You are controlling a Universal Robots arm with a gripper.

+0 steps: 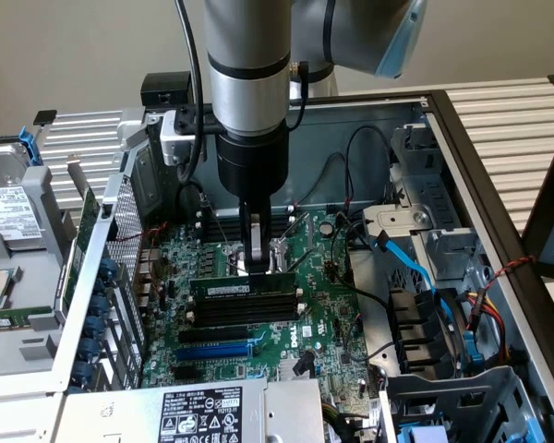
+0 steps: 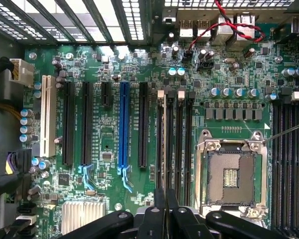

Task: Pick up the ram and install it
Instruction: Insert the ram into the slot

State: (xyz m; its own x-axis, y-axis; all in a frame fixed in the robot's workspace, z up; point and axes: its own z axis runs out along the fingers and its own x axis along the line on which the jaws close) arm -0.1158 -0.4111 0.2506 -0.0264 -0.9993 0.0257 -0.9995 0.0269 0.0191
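At the case's (image 1: pixel 499 249) near edge a labelled power supply (image 1: pixel 203 413) is seen, with the green board (image 1: pixel 323 323) lying flat just beyond it. On the board a blue slot (image 1: pixel 217 351) is found, and directly behind it a bank of black slots (image 1: pixel 245 314) is set parallel, all running the same way as the board's near edge. The ram (image 1: pixel 223 289) is held upright with its long edge down above the slots of that bank, level, with its white label turned toward the near edge. The tool (image 1: pixel 256 269) is brought straight down onto the middle of the ram, and its two thin fingers are closed on the ram's top edge. In the wrist view the same fingers (image 2: pixel 160 199) are seen pressed close together over the black slots (image 2: pixel 182 144), with the blue slot (image 2: pixel 123 124) to one side and an open processor socket (image 2: pixel 231 172) to the other. Toward the case's edge at the exterior view's right, a blue cable (image 1: pixel 411 263) is draped over metal brackets. Farther back the arm (image 1: pixel 249 92) is held vertical above the tool, and the case's grey far wall (image 1: pixel 351 129) is seen behind it.
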